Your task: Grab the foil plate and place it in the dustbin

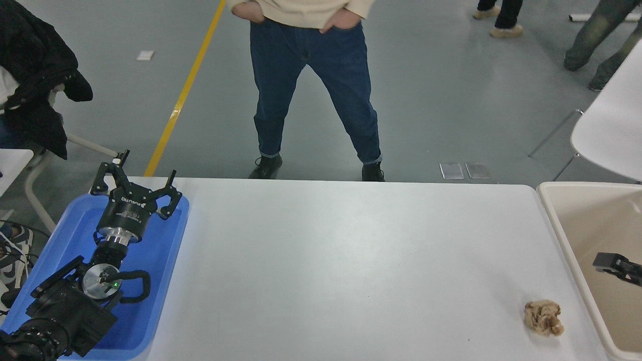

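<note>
Right hand [616,264] over dustbin [556,220]; left hand [134,186] parked.

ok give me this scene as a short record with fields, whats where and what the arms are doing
left gripper: open, parked over the blue plastic tray
right gripper: just its tip shows at the right edge, above the beige plastic dustbin
foil plate: not visible
crumpled brown paper ball: on the white table, near the dustbin
person in blue jeans: standing at the far side

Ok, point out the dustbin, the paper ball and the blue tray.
dustbin [555,220]: head view, left rim.
paper ball [543,317]: head view, its middle.
blue tray [165,250]: head view, bare floor, right side.
</note>
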Available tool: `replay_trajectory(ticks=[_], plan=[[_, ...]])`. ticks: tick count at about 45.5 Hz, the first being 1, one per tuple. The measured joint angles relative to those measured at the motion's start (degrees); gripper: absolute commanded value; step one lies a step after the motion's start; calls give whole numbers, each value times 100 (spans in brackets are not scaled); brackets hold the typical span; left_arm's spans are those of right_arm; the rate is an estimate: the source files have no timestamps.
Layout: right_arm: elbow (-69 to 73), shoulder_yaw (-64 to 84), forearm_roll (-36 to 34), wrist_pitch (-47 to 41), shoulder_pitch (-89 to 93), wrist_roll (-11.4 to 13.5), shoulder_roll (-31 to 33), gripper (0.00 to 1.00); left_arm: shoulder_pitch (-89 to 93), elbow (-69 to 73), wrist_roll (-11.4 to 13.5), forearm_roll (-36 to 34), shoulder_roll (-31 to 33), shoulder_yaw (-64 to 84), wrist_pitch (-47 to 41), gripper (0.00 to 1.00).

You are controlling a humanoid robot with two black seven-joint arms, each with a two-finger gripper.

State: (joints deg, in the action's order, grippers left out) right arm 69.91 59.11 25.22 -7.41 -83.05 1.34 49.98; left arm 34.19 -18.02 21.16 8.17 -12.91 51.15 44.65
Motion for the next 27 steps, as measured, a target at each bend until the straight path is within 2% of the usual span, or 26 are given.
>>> replay_trajectory(ticks=[12, 20, 27], plan=[[367, 624, -92, -2382, -1646, 3, -596, 100, 5, -1, -7, 3, 7, 0, 0, 100], [455, 740, -464, -3170, -2572, 3, -976, 100, 3, 1, -8, 0, 3, 0, 0, 100], [497, 765, -701, -3473, -3302, 5, -1275, 100, -3, 0, -7, 0, -3, 0, 0, 100]])
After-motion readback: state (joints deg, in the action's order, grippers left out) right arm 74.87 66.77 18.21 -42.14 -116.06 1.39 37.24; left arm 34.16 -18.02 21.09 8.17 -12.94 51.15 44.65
